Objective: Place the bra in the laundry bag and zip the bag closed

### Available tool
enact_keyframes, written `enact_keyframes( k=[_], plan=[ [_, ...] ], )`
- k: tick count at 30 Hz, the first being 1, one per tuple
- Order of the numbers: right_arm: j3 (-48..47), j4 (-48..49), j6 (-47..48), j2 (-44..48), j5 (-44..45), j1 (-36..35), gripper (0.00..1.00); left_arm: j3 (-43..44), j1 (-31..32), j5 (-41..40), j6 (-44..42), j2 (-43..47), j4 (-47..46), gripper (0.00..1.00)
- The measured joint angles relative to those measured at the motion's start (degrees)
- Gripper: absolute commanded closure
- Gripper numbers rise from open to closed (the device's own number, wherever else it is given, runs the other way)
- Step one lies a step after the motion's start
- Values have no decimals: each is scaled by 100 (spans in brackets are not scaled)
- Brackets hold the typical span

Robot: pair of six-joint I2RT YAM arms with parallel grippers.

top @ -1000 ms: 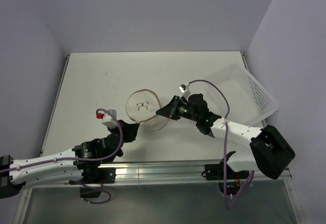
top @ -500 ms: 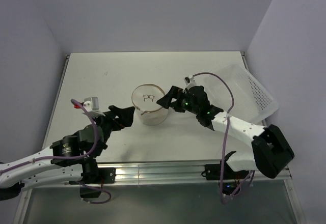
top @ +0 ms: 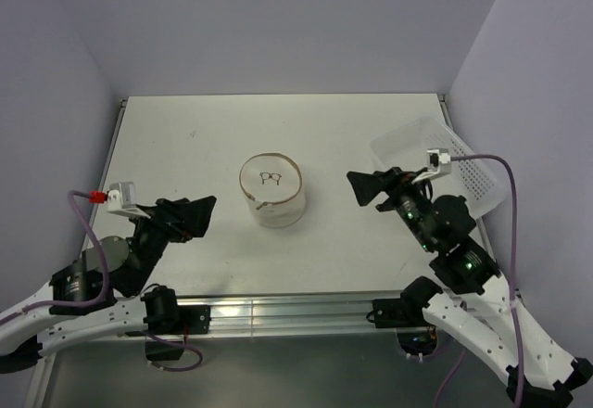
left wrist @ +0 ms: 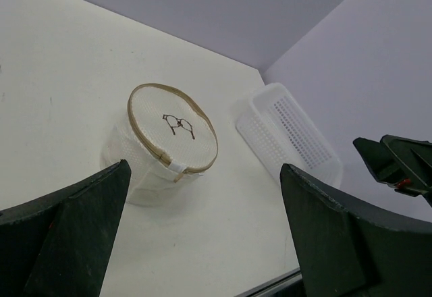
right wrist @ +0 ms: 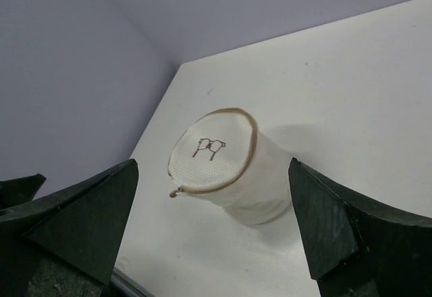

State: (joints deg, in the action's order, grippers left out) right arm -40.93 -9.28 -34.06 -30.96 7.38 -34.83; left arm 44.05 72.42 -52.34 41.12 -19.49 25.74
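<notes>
- Mid-table, the laundry bag (top: 271, 188) stands with its lid closed, so what's inside is hidden.
- Left gripper (top: 202, 215) and right gripper (top: 359, 188): jaws wide apart, empty, either side.

The left gripper (left wrist: 204, 175) stood wide apart, its two dark fingers (left wrist: 74, 223) filling the lower corners with nothing between them. Beyond the gap, the laundry bag (left wrist: 158, 165) sat upright on the white table (left wrist: 61, 67). Its round lid (left wrist: 172, 127) lay flat on top, edged in tan and marked with small black eyeglasses. A small white tab (left wrist: 177, 169) showed at the near rim. To the right, well apart from the bag, a white perforated tray (left wrist: 290, 138) lay by the wall (left wrist: 351, 47). The dark tip of the right gripper (left wrist: 395, 165) showed at the right edge.
</notes>
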Motion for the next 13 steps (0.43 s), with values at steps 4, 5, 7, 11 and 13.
enact_keyframes(
  k=[4, 5, 7, 11, 13],
  plan=[
    [109, -566, 111, 776, 472, 0, 0, -33, 0, 160, 9, 365, 177, 1],
    [179, -662, 111, 914, 581, 0, 0, -90, 0, 190, 22, 487, 199, 1],
    [352, -800, 109, 1119, 765, 0, 0, -225, 0, 214, 61, 706, 251, 1],
    [643, -922, 94, 1167, 824, 0, 0, -479, 0, 297, 173, 1060, 411, 1],
    [658, -944, 94, 1075, 822, 0, 0, -520, 0, 374, 160, 1185, 426, 1]
  ],
)
